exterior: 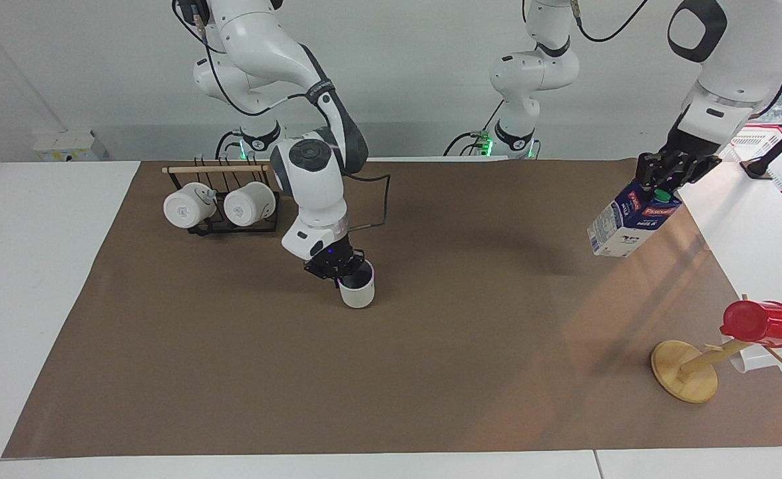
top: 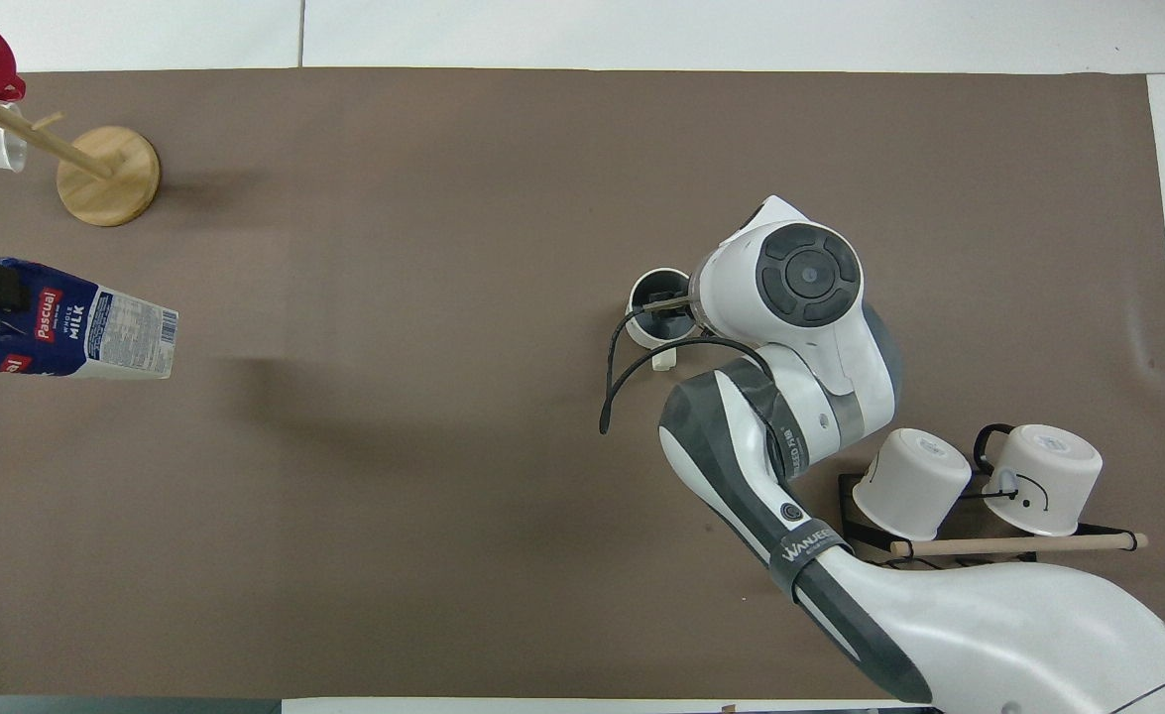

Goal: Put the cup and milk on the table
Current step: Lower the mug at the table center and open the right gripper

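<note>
Two white mugs (exterior: 221, 205) hang on a black rack (exterior: 231, 225); a red cup (exterior: 761, 323) tops a wooden stand (exterior: 683, 370).

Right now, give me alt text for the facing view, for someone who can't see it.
Two robot arms each hold an item over a brown-papered table: the right gripper grips the cup by its rim, and the left gripper holds the tilted milk in the air.
</note>
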`<state>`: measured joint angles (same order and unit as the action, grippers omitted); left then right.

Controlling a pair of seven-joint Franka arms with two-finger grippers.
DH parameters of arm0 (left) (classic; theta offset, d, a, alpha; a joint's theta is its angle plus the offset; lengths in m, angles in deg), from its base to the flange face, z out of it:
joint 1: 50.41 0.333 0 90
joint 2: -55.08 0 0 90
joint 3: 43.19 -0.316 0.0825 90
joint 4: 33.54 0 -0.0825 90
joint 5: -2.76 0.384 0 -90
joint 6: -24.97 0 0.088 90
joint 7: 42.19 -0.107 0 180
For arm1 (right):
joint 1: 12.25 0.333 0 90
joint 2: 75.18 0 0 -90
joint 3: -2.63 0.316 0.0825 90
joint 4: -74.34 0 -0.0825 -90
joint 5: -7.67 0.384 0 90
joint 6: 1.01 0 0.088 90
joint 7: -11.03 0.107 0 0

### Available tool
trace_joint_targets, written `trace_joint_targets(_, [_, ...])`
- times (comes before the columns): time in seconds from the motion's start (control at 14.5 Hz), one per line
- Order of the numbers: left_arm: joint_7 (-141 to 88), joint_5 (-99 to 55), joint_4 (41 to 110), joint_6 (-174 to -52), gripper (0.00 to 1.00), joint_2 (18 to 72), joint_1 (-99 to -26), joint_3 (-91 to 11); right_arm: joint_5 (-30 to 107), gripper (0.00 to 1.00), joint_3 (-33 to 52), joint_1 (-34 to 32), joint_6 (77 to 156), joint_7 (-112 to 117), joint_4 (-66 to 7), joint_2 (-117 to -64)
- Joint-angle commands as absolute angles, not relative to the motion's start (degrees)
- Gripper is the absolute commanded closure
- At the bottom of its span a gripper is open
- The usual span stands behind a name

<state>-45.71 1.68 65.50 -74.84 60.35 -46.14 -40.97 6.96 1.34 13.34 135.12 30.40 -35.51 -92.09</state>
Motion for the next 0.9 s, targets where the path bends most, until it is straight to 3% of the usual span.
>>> trace_joint_targets(0.0, [-44.9,2.2,64.5,-73.2,1.0,60.5,-46.1,-40.6,6.0,0.03,1.4,12.7,136.5,32.1,-37.9,-90.4])
trace_joint_targets(0.41, [-41.4,4.6,64.5,-78.5,1.0,58.7,-50.2,-39.3,6.1,0.0,1.1,10.1,129.8,34.9,-31.3,-89.0])
trace_joint_targets(0.83, [-23.0,6.5,64.5,-82.4,1.0,54.9,-64.5,-39.3,5.9,0.0,0.9,2.5,105.7,33.1,-15.8,-87.7])
